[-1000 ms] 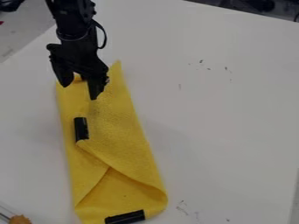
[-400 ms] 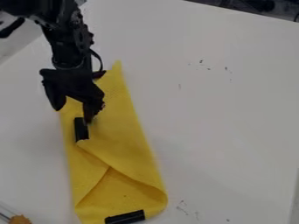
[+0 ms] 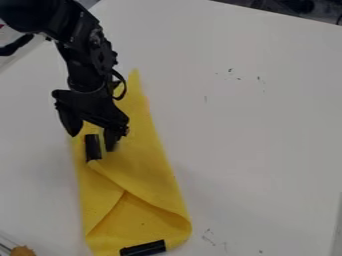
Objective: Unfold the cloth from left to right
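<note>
yellow cloth point(image 3: 143, 165), blk tool point(image 3: 92, 136), white tbl point(image 3: 254, 135)

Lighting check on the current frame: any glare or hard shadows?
Camera view: soft light on the table, no harsh glare; only faint, soft-edged shading beside the cloth, on its image-right side; the tool is mostly near-black, hiding surface detail.

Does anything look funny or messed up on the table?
Yes, a little. The yellow fabric cloth is folded crookedly: its flap slants across the lower end, so the layers don't line up. Small dark marks also dot the white tabletop. I see nothing torn.
</note>
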Tool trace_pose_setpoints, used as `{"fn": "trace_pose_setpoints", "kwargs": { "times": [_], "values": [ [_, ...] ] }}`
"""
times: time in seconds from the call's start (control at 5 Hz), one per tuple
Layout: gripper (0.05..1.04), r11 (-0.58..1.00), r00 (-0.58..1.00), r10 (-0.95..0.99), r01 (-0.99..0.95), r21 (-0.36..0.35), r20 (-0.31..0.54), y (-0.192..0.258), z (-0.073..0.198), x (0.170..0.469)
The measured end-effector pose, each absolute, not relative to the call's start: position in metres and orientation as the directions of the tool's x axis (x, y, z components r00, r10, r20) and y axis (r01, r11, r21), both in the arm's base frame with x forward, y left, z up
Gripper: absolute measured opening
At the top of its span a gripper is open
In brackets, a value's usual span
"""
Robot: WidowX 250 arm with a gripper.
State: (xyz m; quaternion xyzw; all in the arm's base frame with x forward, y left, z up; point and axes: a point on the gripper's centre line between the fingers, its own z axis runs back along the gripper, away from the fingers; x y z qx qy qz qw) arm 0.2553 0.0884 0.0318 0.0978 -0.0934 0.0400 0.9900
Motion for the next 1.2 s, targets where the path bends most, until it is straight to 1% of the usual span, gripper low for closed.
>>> {"fn": "trace_pose_setpoints", "kwargs": {
  "times": [0.2,0.4,0.6,0.8,1.0,1.2],
  "values": [
    [1.000,0.981,0.980,0.051,-0.084,0.172,0.192,0.084,0.022,0.259],
    [1.000,0.985,0.976,0.053,-0.086,0.150,0.211,0.081,0.015,0.261],
    [1.000,0.987,0.974,0.051,-0.084,0.139,0.223,0.082,0.012,0.262],
    [0.962,0.987,0.973,0.048,-0.080,0.136,0.225,0.082,0.011,0.262],
    [0.711,0.988,0.973,0.049,-0.081,0.134,0.226,0.082,0.011,0.261],
    [0.455,0.987,0.977,0.034,-0.067,0.149,0.211,0.083,0.012,0.261]
  ]
}}
